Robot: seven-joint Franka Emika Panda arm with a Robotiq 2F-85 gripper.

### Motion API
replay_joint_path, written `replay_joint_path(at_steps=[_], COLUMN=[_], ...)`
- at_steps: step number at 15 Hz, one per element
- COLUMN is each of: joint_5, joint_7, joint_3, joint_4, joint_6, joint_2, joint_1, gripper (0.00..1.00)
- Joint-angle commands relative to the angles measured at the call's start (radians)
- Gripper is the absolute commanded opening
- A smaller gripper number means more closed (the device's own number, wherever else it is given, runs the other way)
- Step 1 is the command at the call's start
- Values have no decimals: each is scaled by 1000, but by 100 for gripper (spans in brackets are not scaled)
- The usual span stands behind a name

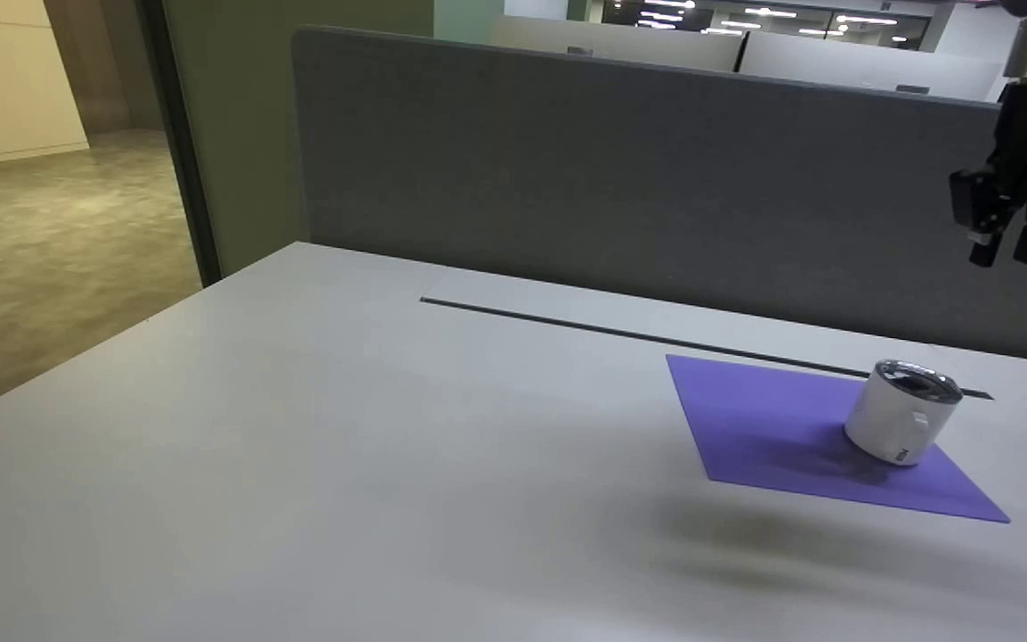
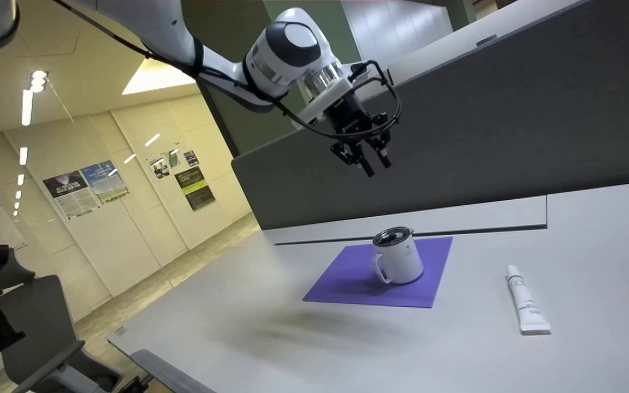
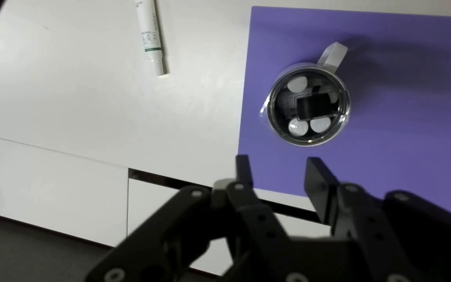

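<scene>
My claw (image 2: 377, 166) hangs high above the table (image 2: 467, 355), spread partway around bare air. Below it, well apart, the white mug (image 2: 402, 263) stands upright on the purple mat (image 2: 339, 286); farther right in both exterior views lies a white tube (image 2: 526, 303).

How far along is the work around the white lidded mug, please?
Looks done: the glossy-lidded white mug stands upright on the flat purple sheet. In hand: nothing; the black two-fingered gripper hangs open above the white tabletop, touching nothing. Left, probably: any grasp, of the mug or the slim white tube lying beside the sheet.
</scene>
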Motion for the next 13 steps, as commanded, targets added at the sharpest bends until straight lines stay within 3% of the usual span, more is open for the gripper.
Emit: replay_joint_path(at_steps=[1,5,10,13], joint_5=[-30,-25,41,31], joint_7=[-10,-20,-15,-15], joint_3=[-5,2,10,6], joint_4=[8,9,33,3], joint_6=[-50,-60,-108,-77], joint_2=[-14,-8,4,-4], joint_1=[9,6,-8,-2], gripper=[73,99,100,100])
